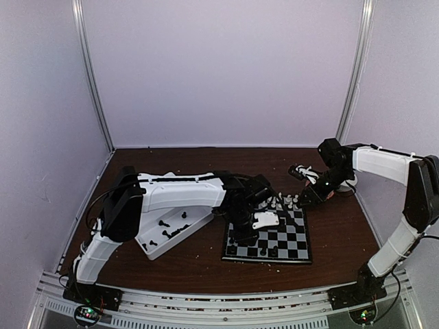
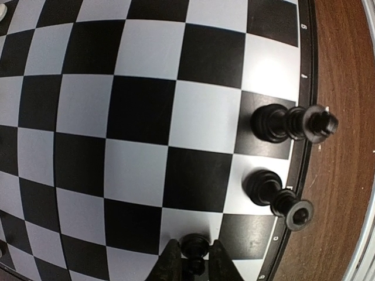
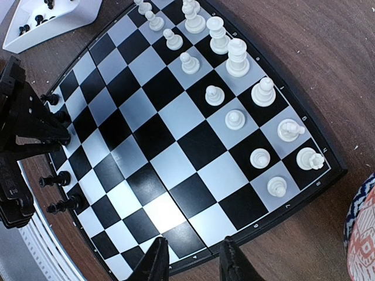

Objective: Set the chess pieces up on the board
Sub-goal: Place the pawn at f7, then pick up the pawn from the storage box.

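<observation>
**Left pincer (image 2: pixel 194 257) clamped on a black piece (image 2: pixel 194 241) near the board (image 2: pixel 140 111) edge**

My left arm stretches low from its base across the white tray (image 1: pixel 154 252), wrist bent down over the board's near left part. Its fingers squeeze the black piece from both sides at a square one row in from the edge. Two more black chess pieces (image 2: pixel 281 123) stand nearby in the edge row. My right arm folds back inward. The right pincer (image 3: pixel 193 254) hangs spread and empty by the board's far right corner, near the white pieces (image 3: pixel 237 58). The board lies flat on the worktop (image 1: pixel 206 271).
</observation>
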Controlling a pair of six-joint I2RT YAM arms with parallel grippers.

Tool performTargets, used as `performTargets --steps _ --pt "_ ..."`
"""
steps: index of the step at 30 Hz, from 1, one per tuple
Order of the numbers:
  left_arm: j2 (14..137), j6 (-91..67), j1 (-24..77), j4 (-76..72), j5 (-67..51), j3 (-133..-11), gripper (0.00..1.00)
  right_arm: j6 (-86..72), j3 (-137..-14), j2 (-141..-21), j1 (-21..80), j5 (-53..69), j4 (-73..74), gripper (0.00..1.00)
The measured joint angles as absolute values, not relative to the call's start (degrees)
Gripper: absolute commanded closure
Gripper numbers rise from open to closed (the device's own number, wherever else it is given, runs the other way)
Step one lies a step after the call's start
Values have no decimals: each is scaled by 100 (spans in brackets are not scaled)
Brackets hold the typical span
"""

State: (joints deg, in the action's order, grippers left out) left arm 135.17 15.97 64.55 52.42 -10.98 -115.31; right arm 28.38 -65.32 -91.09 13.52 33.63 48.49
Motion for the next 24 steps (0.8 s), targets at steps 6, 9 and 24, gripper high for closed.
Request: performTargets --steps 6,9,24 --pt "13522 1597 6455 5227 -1066 -11531 72 2851 -6532 -9109 1352 3363 4866 69" --pt "13506 1601 6455 5203 -1050 -11531 67 2856 -6532 -9109 1352 3363 4869 69" --pt "10418 349 6154 5074 314 -9891 67 2856 -6532 -9109 1352 3365 4906 69"
